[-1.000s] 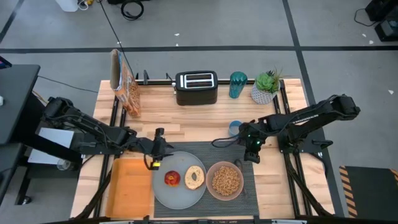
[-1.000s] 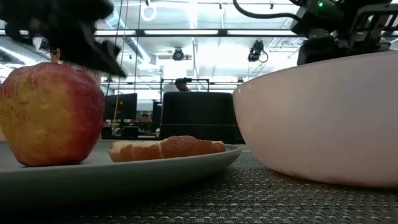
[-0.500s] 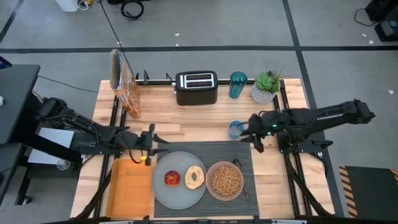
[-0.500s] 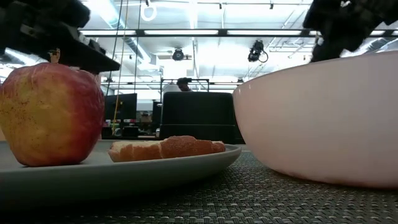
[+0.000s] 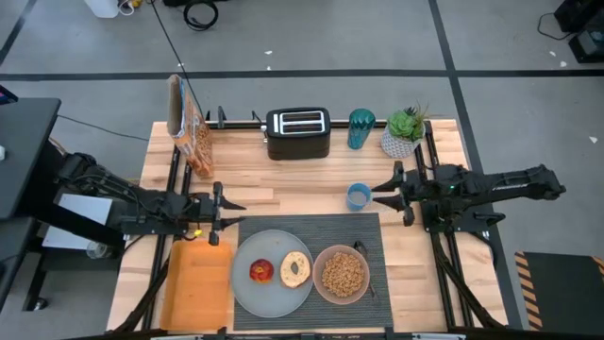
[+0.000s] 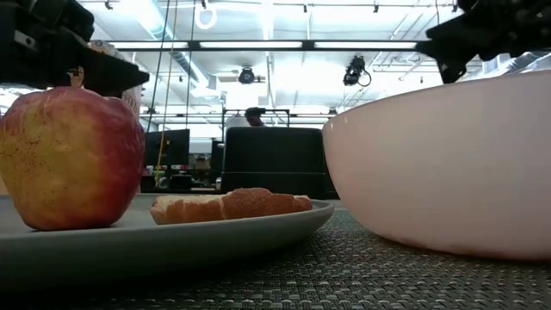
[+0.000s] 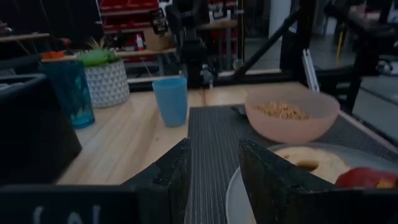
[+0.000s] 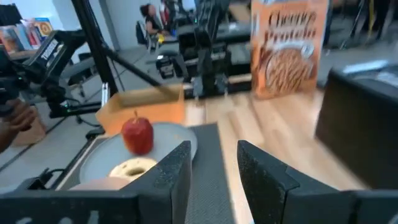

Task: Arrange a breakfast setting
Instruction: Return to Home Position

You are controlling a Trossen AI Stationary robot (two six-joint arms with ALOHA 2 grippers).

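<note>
High camera looks straight down; low camera hugs the shared plate point(image 5: 270, 303).

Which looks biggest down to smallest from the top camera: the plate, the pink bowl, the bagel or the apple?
Largest to smallest in the high view:
1. grey plate
2. pink bowl
3. bagel
4. red apple, only slightly smaller than the bagel

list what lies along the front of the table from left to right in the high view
orange tray → red apple → bagel → pink bowl of cereal; the apple and bagel both sit on the grey plate.
</note>
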